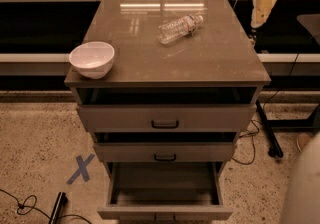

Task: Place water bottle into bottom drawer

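The water bottle (180,28) lies on its side on the cabinet top (210,63), toward the back middle, white cap pointing right. The bottom drawer (165,190) is pulled far out and its inside looks empty. The two drawers above it stand slightly out. My gripper (263,3) hangs at the upper right, beyond the cabinet's right back corner, to the right of the bottle and apart from it. It holds nothing that I can see.
A white bowl (92,59) sits at the front left corner of the cabinet top. A blue tape X (80,169) marks the floor at left. Cables (30,205) lie on the floor. A pale rounded shape (302,183) fills the lower right.
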Tool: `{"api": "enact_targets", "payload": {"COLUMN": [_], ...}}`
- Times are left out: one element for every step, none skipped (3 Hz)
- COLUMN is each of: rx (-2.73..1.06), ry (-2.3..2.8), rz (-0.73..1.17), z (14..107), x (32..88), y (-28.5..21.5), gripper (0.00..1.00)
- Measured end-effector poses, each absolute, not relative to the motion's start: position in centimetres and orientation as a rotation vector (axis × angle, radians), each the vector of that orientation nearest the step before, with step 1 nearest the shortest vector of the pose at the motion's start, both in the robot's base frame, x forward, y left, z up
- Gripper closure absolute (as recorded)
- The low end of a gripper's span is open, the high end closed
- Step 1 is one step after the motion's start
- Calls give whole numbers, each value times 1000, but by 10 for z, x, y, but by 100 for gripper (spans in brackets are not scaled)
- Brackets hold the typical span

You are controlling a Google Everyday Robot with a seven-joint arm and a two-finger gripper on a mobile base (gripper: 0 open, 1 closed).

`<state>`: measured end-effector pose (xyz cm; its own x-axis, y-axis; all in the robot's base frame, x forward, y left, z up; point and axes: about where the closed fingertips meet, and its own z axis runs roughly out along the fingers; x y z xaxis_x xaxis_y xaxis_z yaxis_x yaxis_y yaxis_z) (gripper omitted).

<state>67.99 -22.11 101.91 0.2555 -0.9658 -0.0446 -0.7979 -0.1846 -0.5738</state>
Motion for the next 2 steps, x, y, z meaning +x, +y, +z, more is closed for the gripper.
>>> {"api": "enact_targets", "payload": {"rx": [-2159,-2244], "ry": [1505,1450], "rz": [-435,-450], "z": [1007,989], "x": [708,732], "y": [-209,-196], "gripper": [0,0]}}
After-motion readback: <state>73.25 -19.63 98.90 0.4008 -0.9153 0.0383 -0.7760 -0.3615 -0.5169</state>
